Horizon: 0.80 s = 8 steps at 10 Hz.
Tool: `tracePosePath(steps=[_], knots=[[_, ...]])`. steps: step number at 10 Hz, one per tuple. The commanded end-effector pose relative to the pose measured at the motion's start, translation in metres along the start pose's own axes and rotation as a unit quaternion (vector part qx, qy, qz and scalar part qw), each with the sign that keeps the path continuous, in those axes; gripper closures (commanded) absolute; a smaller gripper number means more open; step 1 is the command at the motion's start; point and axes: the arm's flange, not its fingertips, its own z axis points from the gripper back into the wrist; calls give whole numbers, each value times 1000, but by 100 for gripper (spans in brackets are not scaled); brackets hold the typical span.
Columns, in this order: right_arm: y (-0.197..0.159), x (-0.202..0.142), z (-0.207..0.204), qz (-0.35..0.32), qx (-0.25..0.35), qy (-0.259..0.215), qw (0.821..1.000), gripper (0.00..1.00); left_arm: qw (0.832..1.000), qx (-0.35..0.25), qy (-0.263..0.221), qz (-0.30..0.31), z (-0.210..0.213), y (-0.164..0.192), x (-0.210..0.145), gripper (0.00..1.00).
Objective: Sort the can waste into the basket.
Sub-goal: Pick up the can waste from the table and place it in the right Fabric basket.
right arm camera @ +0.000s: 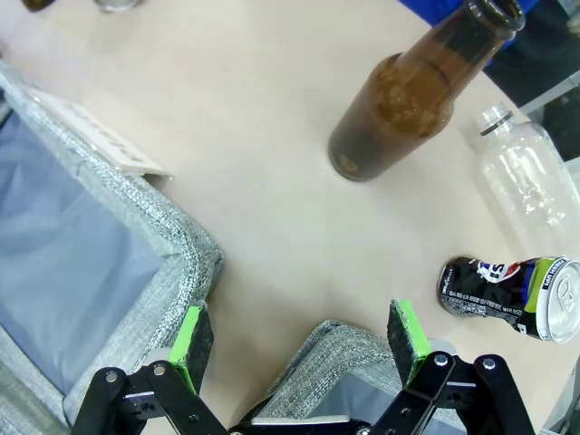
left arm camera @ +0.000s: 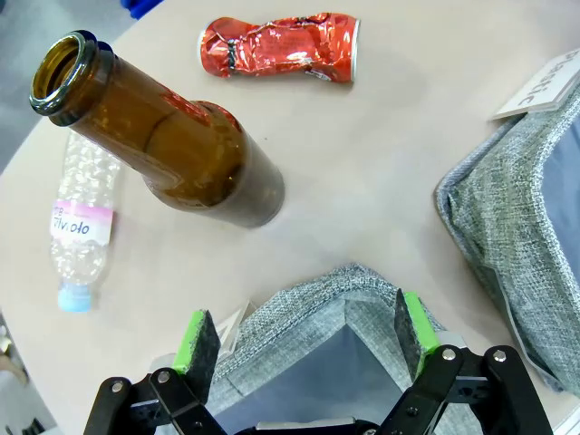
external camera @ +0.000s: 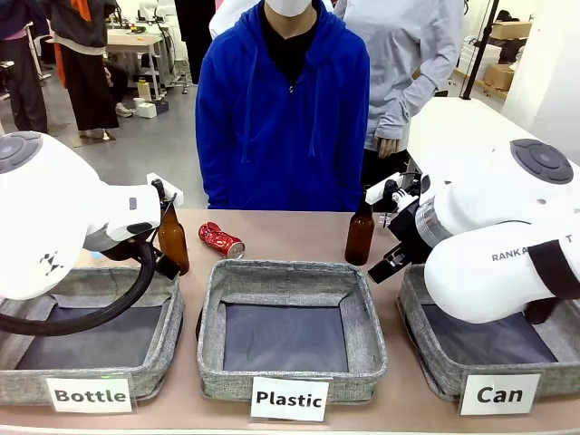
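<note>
You've got the red can [left arm camera: 279, 47] crushed & creased, lying flat; dark can [right arm camera: 507, 294] dented w/ silver top, on its side. Left gripper [left arm camera: 304, 314] & right gripper [right arm camera: 295, 313]: jaws apart, empty.

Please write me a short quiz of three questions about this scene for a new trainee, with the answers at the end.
1. True or false: the red can already lies inside the basket labelled "Can".
2. Choose one: the dark can lies next to A) a clear plastic bottle, B) a blue cup, C) a spoon.
3. Fill in: the left gripper and the right gripper are both ___, holding nothing.
Key: 1 false; 2 A; 3 open.
</note>
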Motion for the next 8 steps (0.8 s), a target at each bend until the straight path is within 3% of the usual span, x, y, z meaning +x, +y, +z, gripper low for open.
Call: tracePosePath(steps=[1,6,7,8], knots=[[0,0,0,0,0,0,1000,0,1000,0,0,0,0,0,0,0],[0,0,0,0,0,0,1000,0,1000,0,0,0,0,0,0,0],[-2,2,13,-7,41,-6,999,0,999,-46,3,-13,14,-4,1,0],[-12,4,39,-19,86,-12,996,0,995,-94,7,20,39,-11,7,0]])
